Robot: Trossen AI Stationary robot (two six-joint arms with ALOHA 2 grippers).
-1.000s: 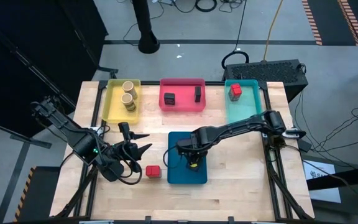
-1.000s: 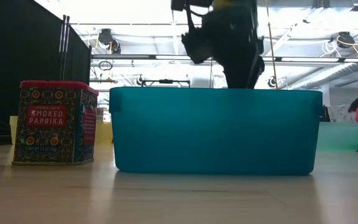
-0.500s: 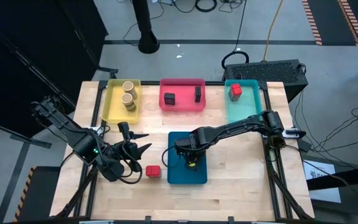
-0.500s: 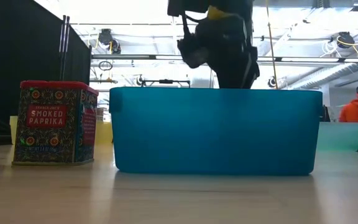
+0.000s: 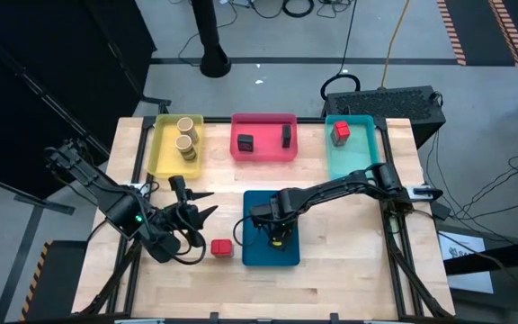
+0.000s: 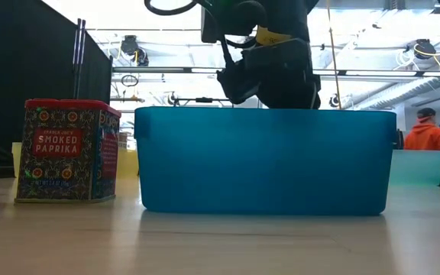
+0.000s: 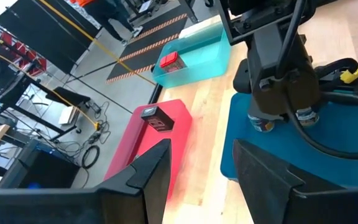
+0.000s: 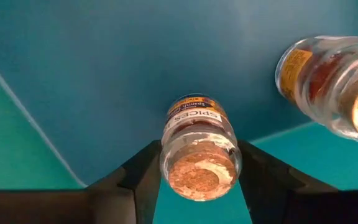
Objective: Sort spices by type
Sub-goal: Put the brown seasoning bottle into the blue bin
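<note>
Right gripper (image 5: 275, 236) now lower inside the blue tray (image 5: 257, 252), fingers spread either side of a cork-topped jar (image 8: 199, 146), probably just released. Left gripper (image 5: 196, 212) waiting open at nine o'clock.

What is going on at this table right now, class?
A two-armed robot is sorting spice containers into coloured trays. The right tool is down inside the dark teal tray, its fingers on either side of a small cork-stoppered glass jar, with a second glass jar beside it. The left tool waits open over the table near the red smoked paprika tin. Two tan jars sit in the yellow tray, two dark boxes in the red tray, and one red box in the light teal tray.
</note>
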